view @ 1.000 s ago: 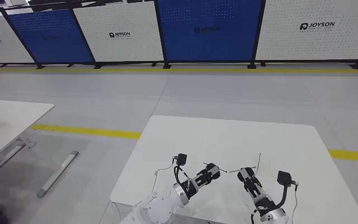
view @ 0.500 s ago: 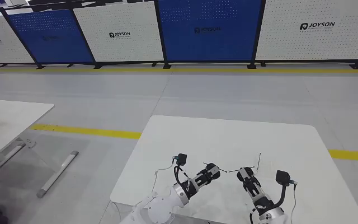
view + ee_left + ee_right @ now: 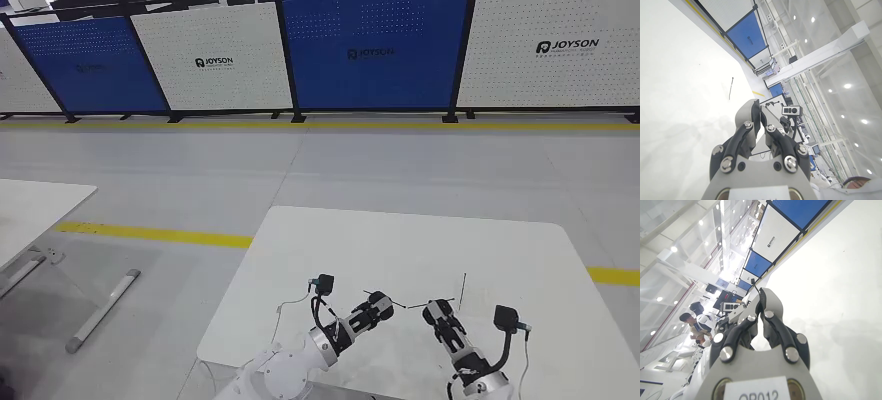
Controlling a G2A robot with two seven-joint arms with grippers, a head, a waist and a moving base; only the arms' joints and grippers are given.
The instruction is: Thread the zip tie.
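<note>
Grips zip tie point(image 3: 753, 281) in right gripper point(image 3: 761, 291), head sticking out. Presses left gripper point(image 3: 759, 103) shut, maybe on something thin. Has spare tie point(image 3: 731, 88) lying on table point(image 3: 677, 56).

White table point(image 3: 400, 240), grey floor point(image 3: 200, 170), yellow lines point(image 3: 150, 235), blue-and-white perforated panels point(image 3: 372, 70), perhaps another table point(image 3: 35, 205).

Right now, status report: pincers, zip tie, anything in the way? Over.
Left pincer shut. Right pincer shut on thin black plastic zip tie, head poking out. Second black zip tie loose on white table, apart from both pincers.
</note>
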